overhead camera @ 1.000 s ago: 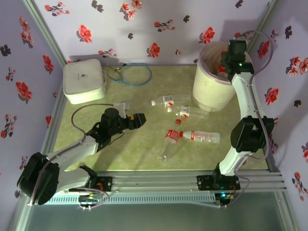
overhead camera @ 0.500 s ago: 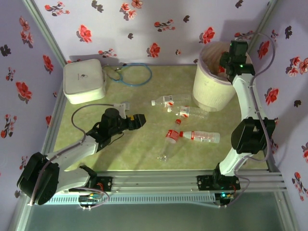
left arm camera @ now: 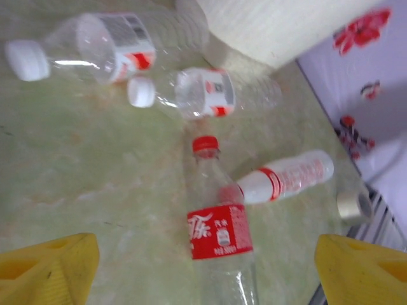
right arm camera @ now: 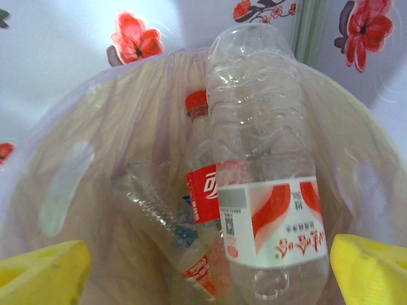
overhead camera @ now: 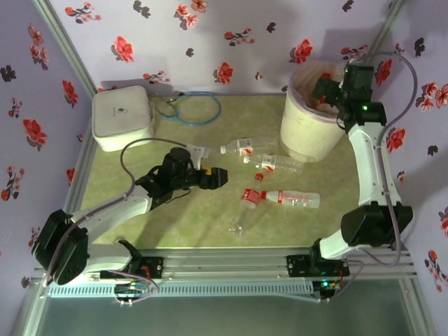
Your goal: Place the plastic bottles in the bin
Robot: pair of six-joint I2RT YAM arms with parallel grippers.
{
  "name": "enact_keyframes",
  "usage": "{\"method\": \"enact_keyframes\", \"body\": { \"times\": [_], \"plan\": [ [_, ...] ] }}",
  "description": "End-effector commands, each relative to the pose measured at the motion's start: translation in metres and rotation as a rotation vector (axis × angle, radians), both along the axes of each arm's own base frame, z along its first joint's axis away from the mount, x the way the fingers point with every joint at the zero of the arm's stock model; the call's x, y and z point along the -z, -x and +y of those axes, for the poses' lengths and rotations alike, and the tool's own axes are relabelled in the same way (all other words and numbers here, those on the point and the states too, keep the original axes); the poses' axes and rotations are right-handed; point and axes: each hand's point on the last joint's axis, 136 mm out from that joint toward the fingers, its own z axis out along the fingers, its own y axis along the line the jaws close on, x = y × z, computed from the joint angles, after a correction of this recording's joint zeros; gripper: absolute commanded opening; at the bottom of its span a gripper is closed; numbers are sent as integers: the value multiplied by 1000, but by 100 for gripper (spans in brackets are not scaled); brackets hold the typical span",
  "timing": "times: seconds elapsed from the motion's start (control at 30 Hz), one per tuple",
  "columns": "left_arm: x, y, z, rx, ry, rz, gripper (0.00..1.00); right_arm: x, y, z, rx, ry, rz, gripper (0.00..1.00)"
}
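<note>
Green tabletop (overhead camera: 210, 224) with white box (overhead camera: 122, 119), blue cable loop (overhead camera: 198, 109), bottles (overhead camera: 292, 199) near bin (overhead camera: 306, 133).

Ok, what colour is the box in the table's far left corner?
The box is white, clearest in the top view.

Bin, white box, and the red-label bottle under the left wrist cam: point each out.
bin (overhead camera: 304, 133), top external view, on its outer side wall.
white box (overhead camera: 122, 117), top external view, middle of its top face.
red-label bottle (left arm camera: 219, 232), left wrist view, on its red label.
</note>
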Motion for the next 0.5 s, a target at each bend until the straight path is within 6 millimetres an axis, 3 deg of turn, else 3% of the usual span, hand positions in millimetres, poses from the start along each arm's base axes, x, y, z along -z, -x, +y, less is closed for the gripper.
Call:
{"method": "enact_keyframes", "body": {
  "times": [0.0, 0.23, 0.47],
  "plan": [
    [11, 23, -16, 124, -115, 22, 92, -10, 16, 12, -58, -34, -53, 99],
    [38, 55, -55, 286, -272, 49, 98, -11, 33, 42, -175, -186, -104, 99],
    [85, 85, -84, 449, -438, 103, 100, 6, 44, 53, -211, -250, -68, 99]
  ]
}}
